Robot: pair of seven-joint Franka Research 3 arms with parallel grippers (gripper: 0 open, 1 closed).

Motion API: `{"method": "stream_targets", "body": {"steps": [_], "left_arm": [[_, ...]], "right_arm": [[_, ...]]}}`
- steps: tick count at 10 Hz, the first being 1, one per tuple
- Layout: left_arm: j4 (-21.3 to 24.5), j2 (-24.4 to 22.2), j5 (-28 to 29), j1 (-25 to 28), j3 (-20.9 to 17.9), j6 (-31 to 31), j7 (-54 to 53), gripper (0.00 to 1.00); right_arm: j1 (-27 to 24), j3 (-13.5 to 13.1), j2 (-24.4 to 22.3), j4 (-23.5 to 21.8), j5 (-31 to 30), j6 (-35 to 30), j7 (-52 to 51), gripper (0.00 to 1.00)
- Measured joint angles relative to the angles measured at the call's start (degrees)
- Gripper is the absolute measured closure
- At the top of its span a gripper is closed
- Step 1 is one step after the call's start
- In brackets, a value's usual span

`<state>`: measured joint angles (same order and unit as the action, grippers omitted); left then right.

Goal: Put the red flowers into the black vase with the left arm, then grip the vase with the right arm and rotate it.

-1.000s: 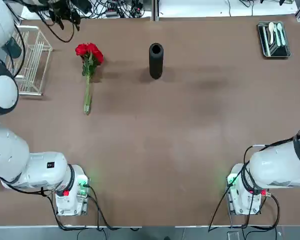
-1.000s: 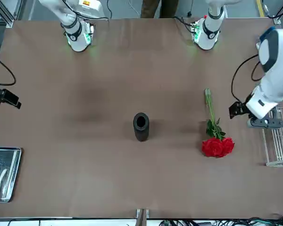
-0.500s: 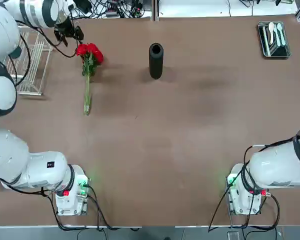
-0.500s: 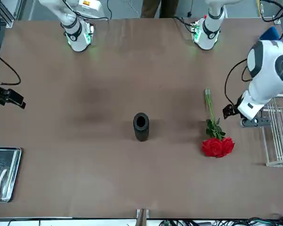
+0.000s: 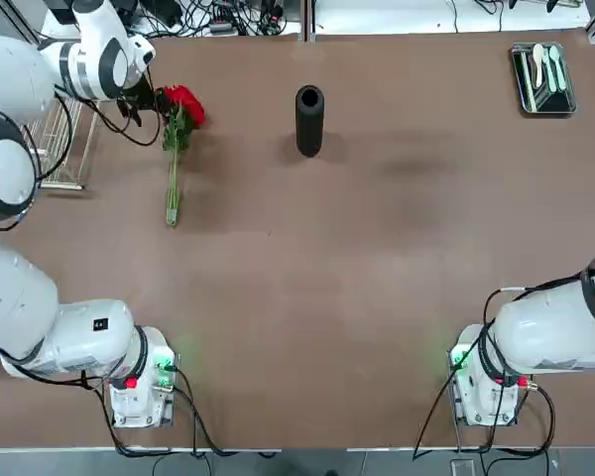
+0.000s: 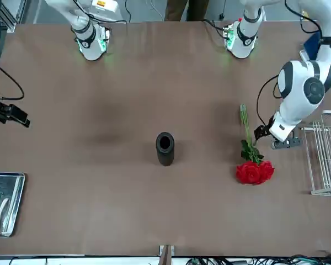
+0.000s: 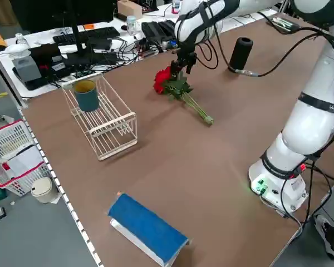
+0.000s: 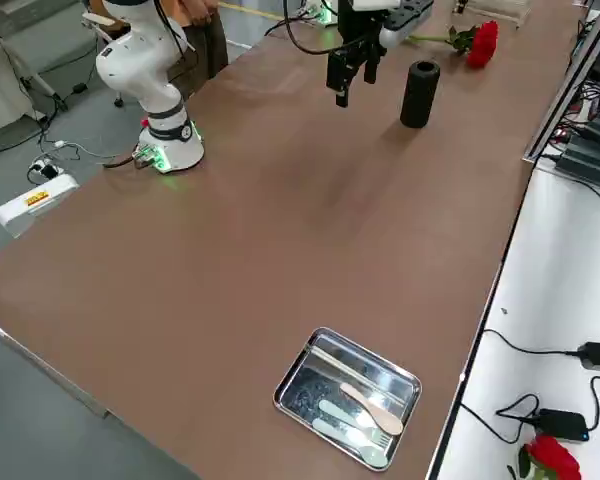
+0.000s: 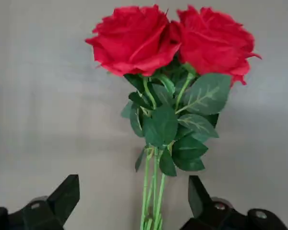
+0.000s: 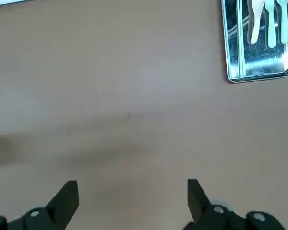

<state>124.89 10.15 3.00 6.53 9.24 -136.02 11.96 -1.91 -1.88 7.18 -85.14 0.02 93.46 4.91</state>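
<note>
The red flowers (image 5: 183, 103) lie flat on the table at the far left, heads away from the robot and stems (image 5: 172, 188) pointing back toward it. My left gripper (image 5: 149, 99) hangs open just left of the heads; in the left wrist view the left gripper (image 9: 134, 211) straddles the green stems below the red flowers (image 9: 170, 43) without touching them. The black vase (image 5: 309, 121) stands upright at the far middle, empty, also seen as the black vase (image 6: 165, 149). My right gripper (image 6: 11, 116) hovers open above bare table on the right; the right gripper (image 10: 132, 206) holds nothing.
A white wire rack (image 7: 103, 117) with a teal cup (image 7: 87, 94) in it stands left of the flowers. A metal tray (image 5: 542, 77) with spoons sits at the far right corner. A blue box (image 7: 147, 228) lies near the front left edge.
The left arm has swung from over the wire rack toward the flowers and lowered beside their heads. The flowers and the vase have stayed put; the right gripper has moved slightly inward.
</note>
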Motion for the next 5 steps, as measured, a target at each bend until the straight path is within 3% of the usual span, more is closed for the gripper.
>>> {"method": "stream_targets", "body": {"steps": [5], "left_arm": [[4.6,4.4,0.0,-0.4,0.1,-9.5,3.0,0.0]], "right_arm": [[0.0,-0.1,0.0,0.0,0.0,0.5,0.0,0.0]]}}
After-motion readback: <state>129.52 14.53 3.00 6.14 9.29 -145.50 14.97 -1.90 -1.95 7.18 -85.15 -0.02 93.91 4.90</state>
